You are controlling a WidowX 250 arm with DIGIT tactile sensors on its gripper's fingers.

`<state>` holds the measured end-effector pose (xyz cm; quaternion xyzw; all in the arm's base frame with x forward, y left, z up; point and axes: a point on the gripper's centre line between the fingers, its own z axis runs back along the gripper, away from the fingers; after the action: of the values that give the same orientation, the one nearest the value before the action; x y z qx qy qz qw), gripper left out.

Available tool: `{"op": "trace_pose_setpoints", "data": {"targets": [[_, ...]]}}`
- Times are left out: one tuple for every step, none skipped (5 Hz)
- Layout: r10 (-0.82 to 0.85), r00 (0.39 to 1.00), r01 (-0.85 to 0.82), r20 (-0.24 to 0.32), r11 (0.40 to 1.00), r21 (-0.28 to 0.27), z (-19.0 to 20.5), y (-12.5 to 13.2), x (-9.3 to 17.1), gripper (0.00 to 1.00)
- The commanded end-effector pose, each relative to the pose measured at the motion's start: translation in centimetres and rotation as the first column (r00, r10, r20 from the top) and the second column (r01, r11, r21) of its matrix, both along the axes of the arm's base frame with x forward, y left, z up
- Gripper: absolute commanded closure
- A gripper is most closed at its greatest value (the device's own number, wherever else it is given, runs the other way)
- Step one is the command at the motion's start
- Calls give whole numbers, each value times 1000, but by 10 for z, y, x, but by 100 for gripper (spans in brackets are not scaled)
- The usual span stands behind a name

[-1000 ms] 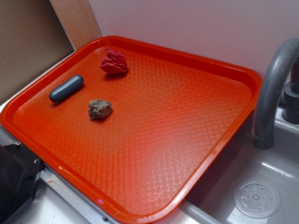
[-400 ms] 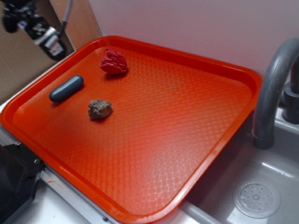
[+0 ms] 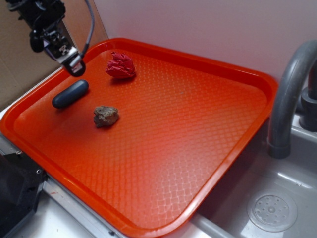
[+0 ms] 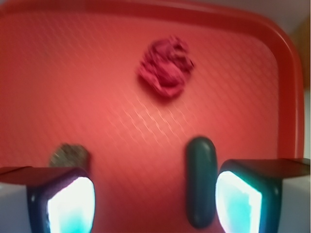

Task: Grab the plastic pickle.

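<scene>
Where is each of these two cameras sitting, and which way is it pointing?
Exterior: sits off the robot, above the tray's near corner, looking down across it toward the wall; the gripper and arm show at top left.
Wrist: rides on the arm, looking down past both fingers at the tray.
Shared: plastic pickle, red ball, brown chunk.

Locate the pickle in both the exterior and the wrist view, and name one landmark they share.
Exterior: the pickle lies near the tray's left rim, below the gripper.
Wrist: the pickle stands lengthwise at the bottom, just inside the right jaw.
Shared landmark: the red ball.
</scene>
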<state>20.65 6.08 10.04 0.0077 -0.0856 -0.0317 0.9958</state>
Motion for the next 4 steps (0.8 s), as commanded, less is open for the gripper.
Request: {"op": "trace_pose_setpoints", "data": {"targets": [[104,993,-96,-54,985,143,-34,28,13,0],[85,993,-76,-78,991,113,-58,30,19,0],[-21,995,21,-93,1000,2,-80,24,19,0],[-92,993,90,-75,995,-33,-81,19,12,100]]}}
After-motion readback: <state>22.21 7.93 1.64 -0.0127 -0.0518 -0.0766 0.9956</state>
